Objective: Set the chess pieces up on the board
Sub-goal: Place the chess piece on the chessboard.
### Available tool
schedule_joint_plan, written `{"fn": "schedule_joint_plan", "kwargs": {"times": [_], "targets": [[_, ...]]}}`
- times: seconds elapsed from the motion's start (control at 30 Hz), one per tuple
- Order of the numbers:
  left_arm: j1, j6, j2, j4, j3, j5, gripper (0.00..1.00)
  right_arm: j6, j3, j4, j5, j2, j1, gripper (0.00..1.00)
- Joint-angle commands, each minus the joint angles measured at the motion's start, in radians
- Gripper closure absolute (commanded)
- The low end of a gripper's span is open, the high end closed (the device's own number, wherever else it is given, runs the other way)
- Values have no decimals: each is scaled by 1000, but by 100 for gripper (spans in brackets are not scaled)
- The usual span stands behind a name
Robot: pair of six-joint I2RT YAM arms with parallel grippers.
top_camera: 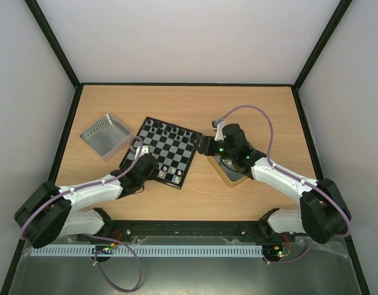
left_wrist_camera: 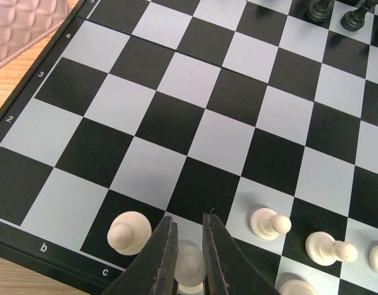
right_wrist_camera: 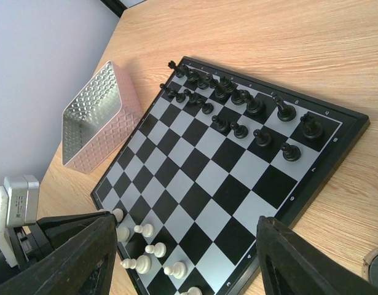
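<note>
My left pincer (left_wrist_camera: 189, 221) pinches a white piece (left_wrist_camera: 190, 268), upright, on the board's (left_wrist_camera: 176, 80) row nearest the desk's (top_camera: 250, 104) near edge. My right pincer (right_wrist_camera: 189, 221) hangs spread, farther off.

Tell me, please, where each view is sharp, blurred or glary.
Top external: even, soft light, faint shadows, a sheen on the metal tray, chess pieces too small to resolve. Left wrist: board crisp, the left gripper and the white piece it pinches soft. Right wrist: board sharp, right gripper dark and blurred.
</note>
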Motion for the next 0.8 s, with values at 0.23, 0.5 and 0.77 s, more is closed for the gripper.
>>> {"fn": "schedule_joint_plan", "kwargs": {"times": [0.23, 0.5, 0.77], "targets": [[-7, 15, 8, 34, -20, -48, 88, -2, -6, 20, 13, 8, 5, 39], [-8, 21, 8, 32, -20, -44, 79, 2, -5, 18, 8, 0, 5, 39], [-9, 21, -54, 7, -4, -29, 73, 11, -4, 15, 13, -36, 5, 39]]}}
